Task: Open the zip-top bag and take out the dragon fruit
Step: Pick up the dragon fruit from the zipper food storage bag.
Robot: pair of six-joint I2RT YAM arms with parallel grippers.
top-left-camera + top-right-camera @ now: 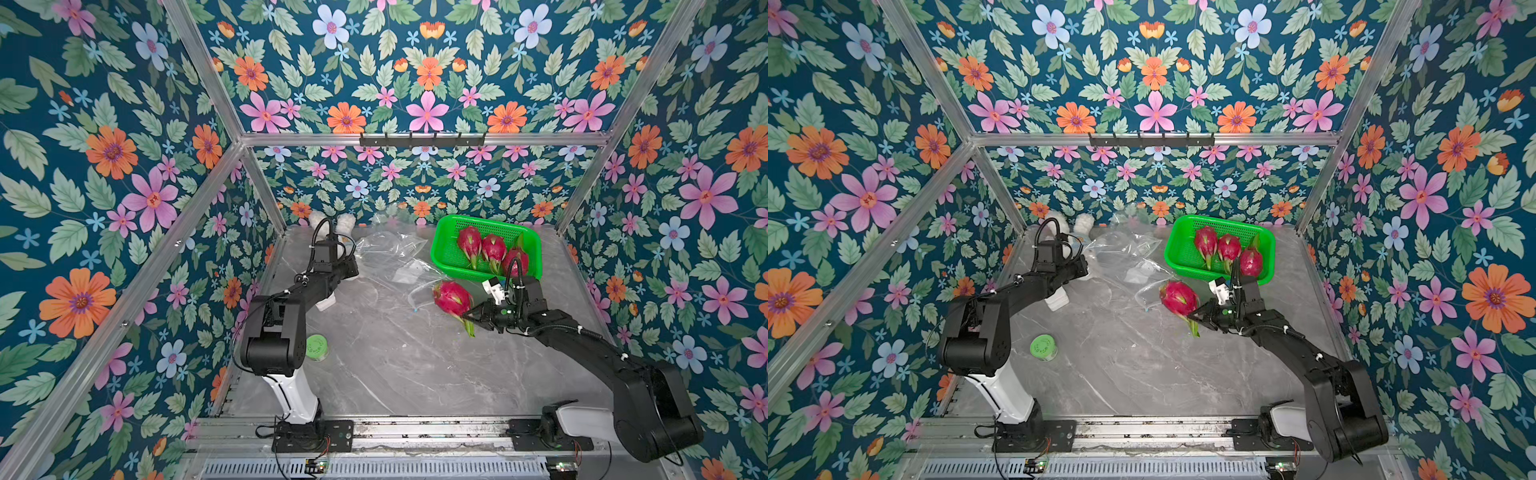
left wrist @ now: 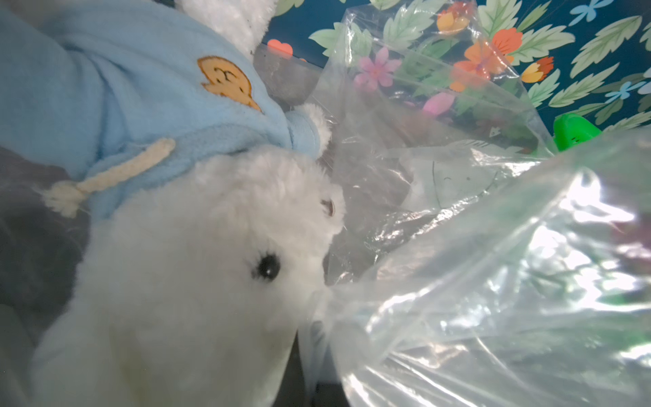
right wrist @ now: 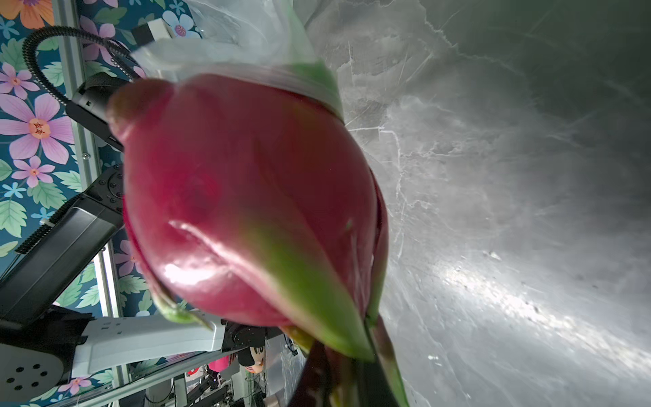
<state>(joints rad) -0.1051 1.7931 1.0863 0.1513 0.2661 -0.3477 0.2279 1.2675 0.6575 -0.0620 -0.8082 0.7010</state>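
Arm outstretched, my right fingers point(image 1: 471, 315) pinch a glossy magenta dragon fruit point(image 1: 452, 297) by its green scale; left fingers point(image 1: 353, 266) clamp the crinkled clear bag point(image 1: 390, 253) at eleven o'clock.

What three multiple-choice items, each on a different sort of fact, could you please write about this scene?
1. Where on the table does the green basket stand?
A. back right
B. front left
C. centre

2. How many dragon fruits lie in the basket?
A. two
B. three
C. four

3. What state is the right claw in?
A. open and empty
B. shut on the basket's rim
C. shut on a fourth dragon fruit

Answers:
1 A: it sits by the back wall, on the robot's right.
2 B: three pink fruits lie side by side inside.
3 C: its tips close on that fruit's green-scaled end.
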